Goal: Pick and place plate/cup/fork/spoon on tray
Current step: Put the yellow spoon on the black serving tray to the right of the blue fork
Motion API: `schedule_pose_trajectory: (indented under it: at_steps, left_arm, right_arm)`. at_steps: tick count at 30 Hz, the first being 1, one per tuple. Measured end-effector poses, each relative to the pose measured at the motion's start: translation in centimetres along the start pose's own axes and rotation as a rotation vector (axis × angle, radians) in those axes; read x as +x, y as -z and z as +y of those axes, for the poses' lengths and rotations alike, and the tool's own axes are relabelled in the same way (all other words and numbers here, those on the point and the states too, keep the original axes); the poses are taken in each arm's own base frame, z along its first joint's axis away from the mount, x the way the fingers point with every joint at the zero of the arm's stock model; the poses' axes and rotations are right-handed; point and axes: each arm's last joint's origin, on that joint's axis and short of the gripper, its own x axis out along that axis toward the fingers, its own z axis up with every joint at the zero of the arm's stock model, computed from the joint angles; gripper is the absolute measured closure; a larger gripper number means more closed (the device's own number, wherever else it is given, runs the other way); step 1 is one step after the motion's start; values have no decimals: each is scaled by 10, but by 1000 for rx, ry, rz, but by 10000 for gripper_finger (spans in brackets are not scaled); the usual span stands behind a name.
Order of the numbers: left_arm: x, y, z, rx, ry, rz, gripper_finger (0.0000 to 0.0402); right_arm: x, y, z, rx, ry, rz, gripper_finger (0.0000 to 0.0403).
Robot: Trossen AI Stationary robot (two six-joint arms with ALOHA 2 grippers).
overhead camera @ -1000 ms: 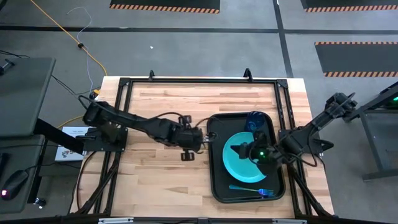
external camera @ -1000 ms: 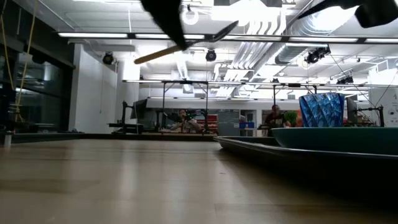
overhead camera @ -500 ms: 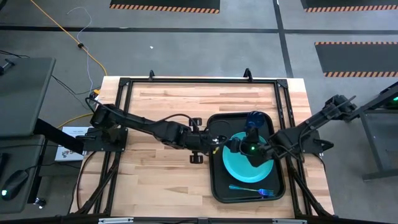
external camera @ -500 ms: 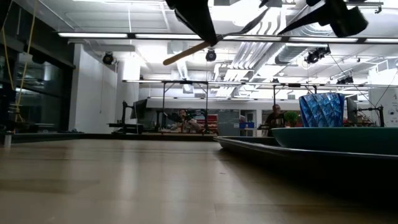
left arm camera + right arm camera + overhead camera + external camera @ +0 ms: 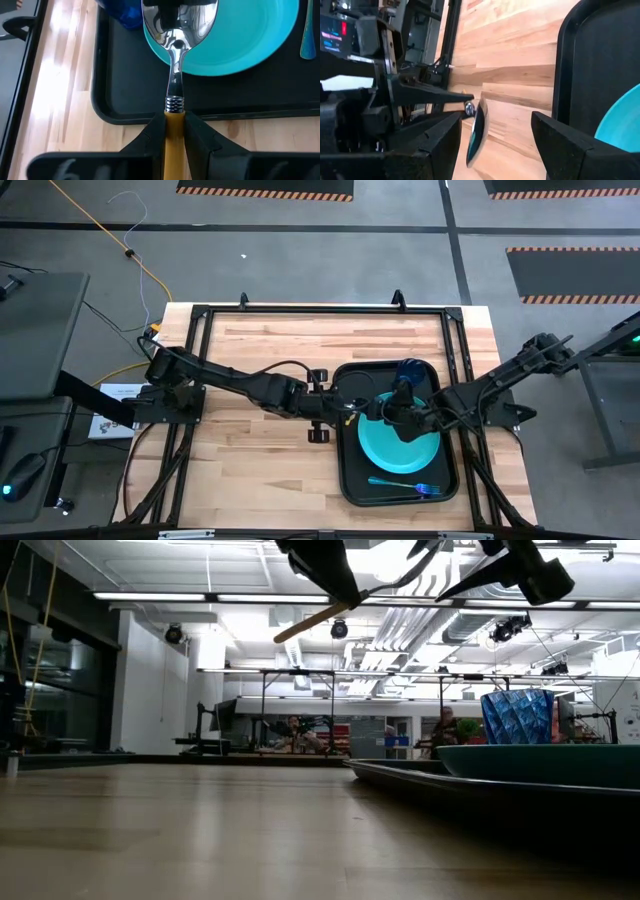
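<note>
Left pincer point(image 5: 174, 131), clenched on the spoon point(image 5: 176, 60), should hold level until the spread right pincer point(image 5: 492, 137) grips the bowl.

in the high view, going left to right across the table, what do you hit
left gripper holding the spoon → tray left rim → plate → cup → fork lies along the tray's near edge, not placed in this order

Left gripper point(image 5: 174, 131) carries yellow-handled metal spoon point(image 5: 176, 45) farther over black rectangular tray point(image 5: 349, 480), right gripper point(image 5: 496, 131) closes in toward spoon bowl
</note>
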Motion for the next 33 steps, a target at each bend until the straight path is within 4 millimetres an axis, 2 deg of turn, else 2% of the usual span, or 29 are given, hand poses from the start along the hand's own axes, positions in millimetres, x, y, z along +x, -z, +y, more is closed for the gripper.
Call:
schedule_pose_trajectory:
  at_steps: [4,7,16,21,25,33]
  left_arm:
    - [1,0,2,-3,-2,3,368]
    - [2,0,3,-7,9,7,368]
    - [2,0,5,-11,16,8,365]
    - [2,-1,6,-14,26,5,309]
    - [-5,-10,13,-1,86,-25,268]
    - [-31,-30,40,-44,187,-53,224]
  right_arm:
    - [2,-2,0,8,10,26,188]
    - [3,-3,0,20,12,23,219]
    - [3,-3,-1,26,18,20,386]
    - [2,-3,-4,-2,51,44,387]
    - [-2,-2,-9,-33,86,62,399]
    - [-32,-15,-22,-134,178,114,401]
